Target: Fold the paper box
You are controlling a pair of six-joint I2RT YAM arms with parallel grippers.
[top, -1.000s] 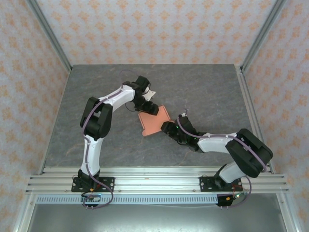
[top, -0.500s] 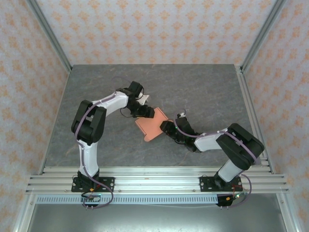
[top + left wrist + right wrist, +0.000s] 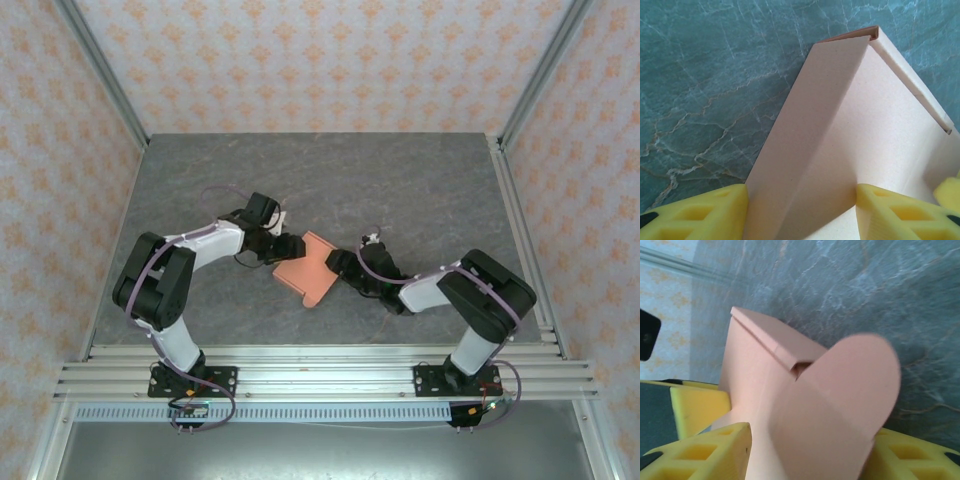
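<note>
- The salmon-orange thin cardboard paper box (image 3: 308,268) lies partly folded near the middle of the grey marbled surface (image 3: 420,190).
- The left claw (image 3: 280,246) meets it at its 10 o'clock edge. Its yellow fingers (image 3: 695,212) are part open around the card, with a long side panel (image 3: 805,125) raised between them.
- The right claw (image 3: 338,266) is at the 3 o'clock end, pads part open around the card below a rounded tab (image 3: 855,385).
- Step in hand, as I judge it: squaring the sleeve, with the end flaps not yet tucked.
- The next move calls for 1 claw to hold while the other presses the tab inward.
- Nothing else lies nearby, but the 2 arms crowd each other.
</note>
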